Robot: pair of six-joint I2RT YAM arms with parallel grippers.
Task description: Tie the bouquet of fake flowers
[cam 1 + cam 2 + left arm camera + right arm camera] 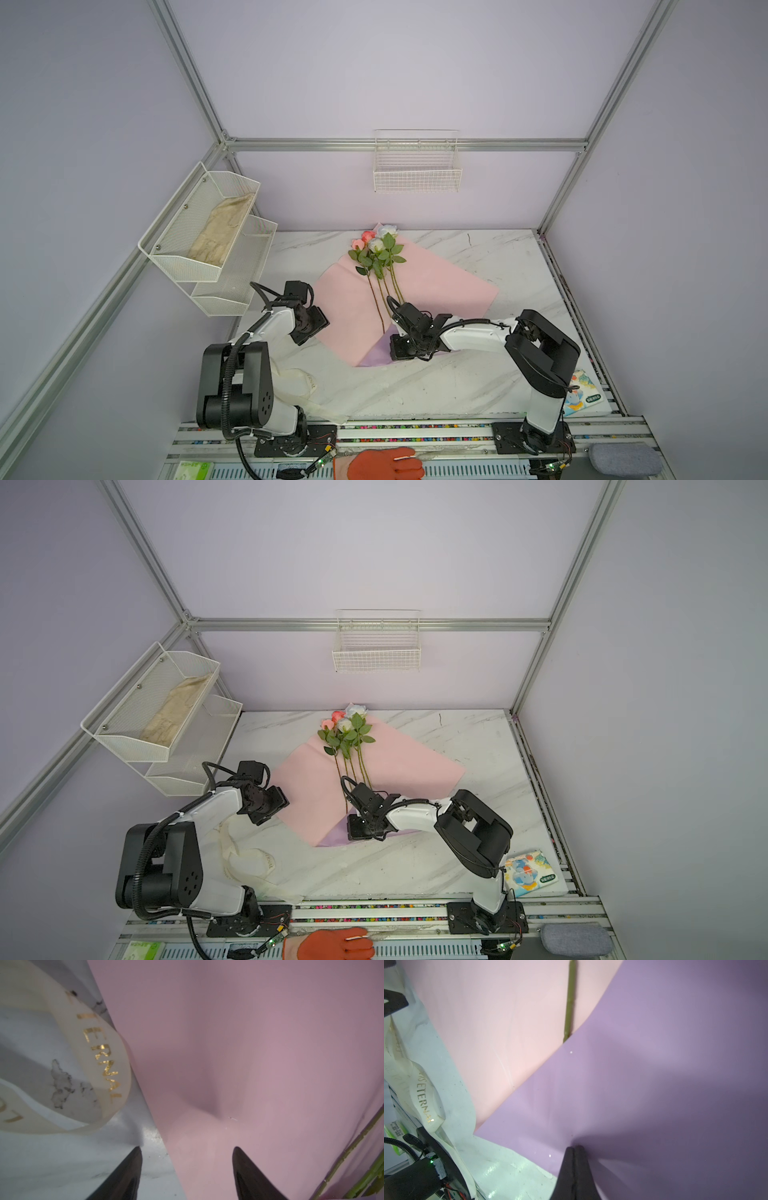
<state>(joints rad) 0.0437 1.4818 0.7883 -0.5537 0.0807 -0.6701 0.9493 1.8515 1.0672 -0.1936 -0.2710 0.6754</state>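
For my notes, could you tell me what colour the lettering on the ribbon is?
Gold lettering, clearest in the left wrist view.

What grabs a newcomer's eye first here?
A wide pink wrapping paper sheet lies on the white marble table, with a bunch of pink and white fake roses on it. The right gripper is shut on the sheet's folded-over lilac corner; the left gripper stands open over its left edge.

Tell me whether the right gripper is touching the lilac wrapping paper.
Touching. In the right wrist view the right gripper, fingers shut, presses on the lilac wrapping paper, which creases around it.
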